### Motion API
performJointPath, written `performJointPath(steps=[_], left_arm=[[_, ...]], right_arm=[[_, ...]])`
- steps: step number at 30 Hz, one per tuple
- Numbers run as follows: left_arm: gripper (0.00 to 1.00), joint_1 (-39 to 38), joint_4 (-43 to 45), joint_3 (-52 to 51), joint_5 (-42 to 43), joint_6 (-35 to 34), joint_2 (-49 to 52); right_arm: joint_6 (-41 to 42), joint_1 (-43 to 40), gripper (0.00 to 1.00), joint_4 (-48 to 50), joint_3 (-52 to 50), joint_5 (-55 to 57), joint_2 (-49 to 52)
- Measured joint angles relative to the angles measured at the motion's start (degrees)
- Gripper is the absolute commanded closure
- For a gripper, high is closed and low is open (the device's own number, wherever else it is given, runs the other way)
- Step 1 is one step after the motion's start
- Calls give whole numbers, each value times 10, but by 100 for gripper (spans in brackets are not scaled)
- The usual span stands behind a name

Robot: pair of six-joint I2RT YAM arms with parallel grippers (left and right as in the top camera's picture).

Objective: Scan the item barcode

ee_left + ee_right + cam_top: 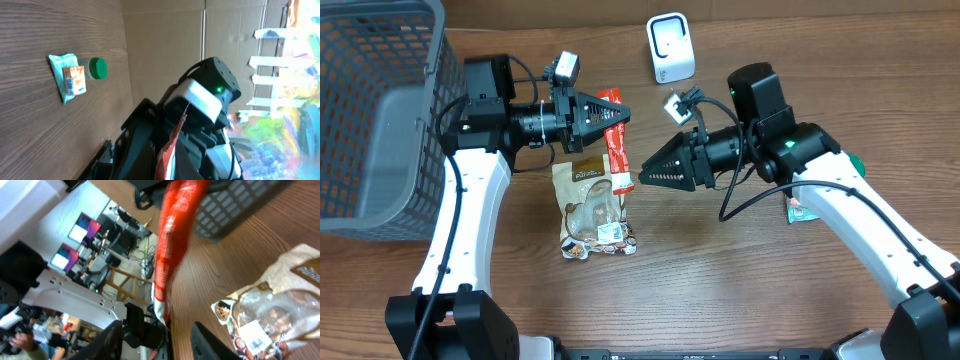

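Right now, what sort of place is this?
Probably a robotics lab staged as a shop checkout: a grey basket and white scanner-like box on a wooden table, with computer monitors behind.

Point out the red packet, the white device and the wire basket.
red packet point(618, 155), overhead view, on its lower half
white device point(670, 48), overhead view, middle of its front face
wire basket point(365, 45), overhead view, on its mesh side wall

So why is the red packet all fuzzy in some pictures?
Right wrist view: the red packet is very close to the lens, so it probably blurs; left wrist view: it's fuzzy and dim too; overhead view: it looks sharp and evenly lit.
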Motion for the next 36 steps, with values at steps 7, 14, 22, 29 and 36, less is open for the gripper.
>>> performJointPath(steps=[7,14,22,29,36], left_arm=[[96,-16,23,0,9,-34,0],[96,-20,23,0,13,-43,0],[96,-20,23,0,13,-44,0],[96,-20,49,0,13,-45,0],[96,-13,57,0,13,-45,0]], right_arm=[[-1,33,63,23,0,21,0],[9,38,76,62,0,33,0],[13,42,89,64,0,59,0],[12,39,96,45,0,78,0],[10,37,73,23,0,93,0]])
